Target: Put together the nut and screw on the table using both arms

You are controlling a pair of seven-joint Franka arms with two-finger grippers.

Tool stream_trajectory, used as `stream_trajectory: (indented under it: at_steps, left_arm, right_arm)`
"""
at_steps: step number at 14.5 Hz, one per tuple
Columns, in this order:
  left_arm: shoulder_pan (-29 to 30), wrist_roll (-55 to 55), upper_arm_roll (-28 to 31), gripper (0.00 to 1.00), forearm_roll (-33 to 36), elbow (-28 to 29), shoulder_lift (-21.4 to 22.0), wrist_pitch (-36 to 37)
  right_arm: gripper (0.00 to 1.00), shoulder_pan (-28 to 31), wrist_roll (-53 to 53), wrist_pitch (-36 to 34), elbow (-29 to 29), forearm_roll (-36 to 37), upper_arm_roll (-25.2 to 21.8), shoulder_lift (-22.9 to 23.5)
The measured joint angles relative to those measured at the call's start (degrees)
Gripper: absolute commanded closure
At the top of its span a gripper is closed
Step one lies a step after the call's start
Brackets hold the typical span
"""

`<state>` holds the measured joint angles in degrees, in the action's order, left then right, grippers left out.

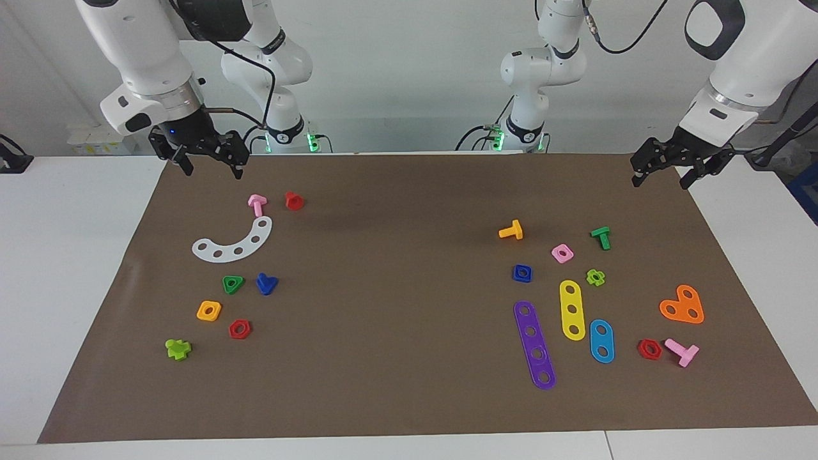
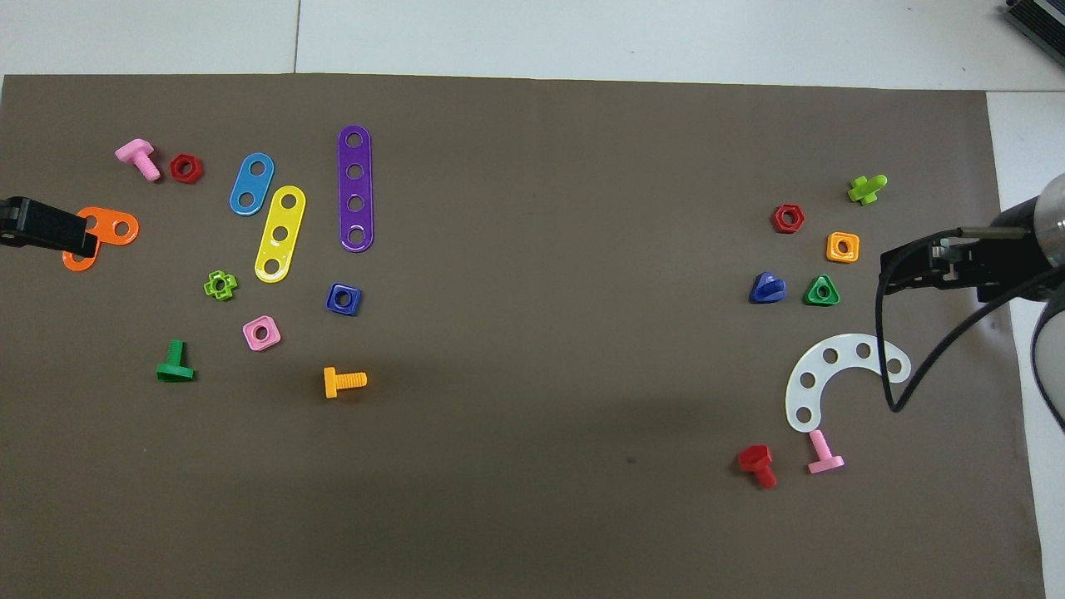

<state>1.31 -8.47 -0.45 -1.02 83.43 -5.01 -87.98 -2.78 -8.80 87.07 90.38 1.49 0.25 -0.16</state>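
toward the left arm's end of the brown mat on the white table (image 1: pixel 409 409), the small dark-blue plastic square nut (image 1: pixel 522 273) lies flat, the pink square nut (image 1: pixel 562 253) at its two o'clock in the facing view and the purple four-hole strip (image 1: pixel 535 345) at its six o'clock. toward the right arm's end, the dark-blue plastic screw with a triangular head (image 1: pixel 266 283) rests at three o'clock of the green triangular nut (image 1: pixel 232 283), just beside it. the left gripper (image 1: pixel 661 172) hangs over the mat's corner, fingers spread, holding nothing. the right gripper (image 1: pixel 211 163) hangs over its own corner, fingers parted and empty, at ten o'clock of the pink bolt (image 1: pixel 257 204).
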Motion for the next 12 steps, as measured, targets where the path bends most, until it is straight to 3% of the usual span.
stream_trajectory:
  at_steps: [12]
  left_arm:
    - [0.0,0.0,0.0,0.0,0.0,0.0,0.0,0.0]
  right_arm:
    - [0.01,0.0,0.0,0.3,0.0,0.0,0.0,0.0]
